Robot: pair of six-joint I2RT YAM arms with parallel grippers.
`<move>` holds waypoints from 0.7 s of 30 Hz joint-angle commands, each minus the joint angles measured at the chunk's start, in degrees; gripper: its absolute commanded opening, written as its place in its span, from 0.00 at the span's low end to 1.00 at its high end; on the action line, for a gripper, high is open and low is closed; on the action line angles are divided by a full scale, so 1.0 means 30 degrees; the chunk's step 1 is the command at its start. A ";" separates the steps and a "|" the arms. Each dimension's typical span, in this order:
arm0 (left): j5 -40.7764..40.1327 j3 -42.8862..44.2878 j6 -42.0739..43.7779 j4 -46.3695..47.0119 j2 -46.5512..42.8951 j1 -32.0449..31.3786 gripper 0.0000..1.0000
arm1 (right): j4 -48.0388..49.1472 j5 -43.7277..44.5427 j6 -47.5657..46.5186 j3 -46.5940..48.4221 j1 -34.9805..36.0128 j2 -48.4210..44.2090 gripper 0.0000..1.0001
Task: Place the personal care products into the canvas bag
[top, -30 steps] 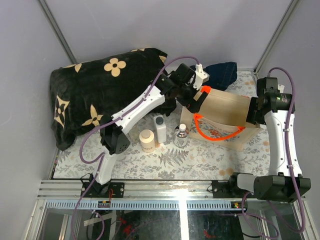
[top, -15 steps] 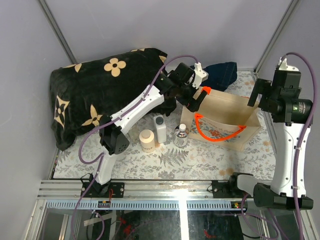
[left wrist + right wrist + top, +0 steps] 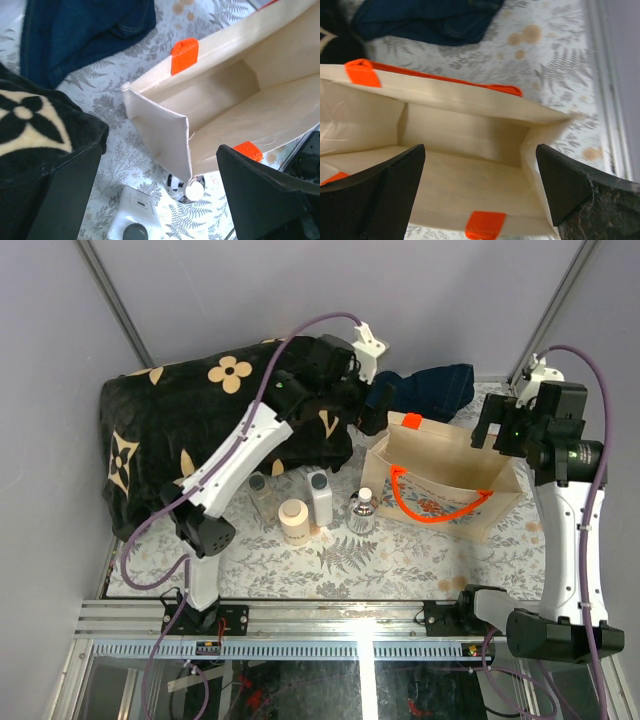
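The canvas bag (image 3: 445,480) stands open at the right, its orange handle (image 3: 432,508) hanging down its near side. Its empty inside shows in the left wrist view (image 3: 225,100) and the right wrist view (image 3: 470,130). Four products stand in a row left of it: a clear dark-capped bottle (image 3: 258,490), a beige jar (image 3: 293,519), a white bottle (image 3: 320,496) and a faceted white-capped bottle (image 3: 362,510). My left gripper (image 3: 366,408) is open and empty above the bag's far left corner (image 3: 159,150). My right gripper (image 3: 492,428) is open and empty over the bag's right end (image 3: 480,150).
A black blanket with cream flowers (image 3: 200,420) lies bunched at the back left. A dark navy cloth (image 3: 430,390) lies behind the bag. Grey walls and metal posts close in the back and sides. The table has a fern-print cover (image 3: 350,560).
My left gripper has let go of the bag's left corner and drawn back and left over the blanket, uncovering the clear bottle. My right gripper has lifted off the bag's right end.
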 commanded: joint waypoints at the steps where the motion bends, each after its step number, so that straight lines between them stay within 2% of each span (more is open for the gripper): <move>1: -0.1846 0.0350 -0.0424 -0.0039 -0.1493 0.0981 1.00 | 0.3283 -0.4364 0.0302 -0.0735 0.0007 0.0316 0.99; 6: -0.4249 -0.3496 0.0085 -0.0488 -0.3747 0.2297 1.00 | 0.3638 -0.5083 0.0219 -0.0679 0.0770 0.1375 0.99; 9: -0.4609 -0.6072 -0.0036 -0.0437 -0.4906 0.2693 1.00 | 0.3274 -0.4894 -0.0131 -0.0548 0.0920 0.1665 1.00; 15: -0.2802 -0.8918 -0.0874 -0.0854 -0.5783 0.2733 1.00 | 0.1770 -0.3931 -0.0264 -0.0523 0.0924 0.1968 1.00; 21: -0.0688 -1.0448 -0.1517 -0.1909 -0.5898 0.2665 1.00 | -0.0475 -0.1371 -0.0179 -0.0062 0.0924 0.2210 1.00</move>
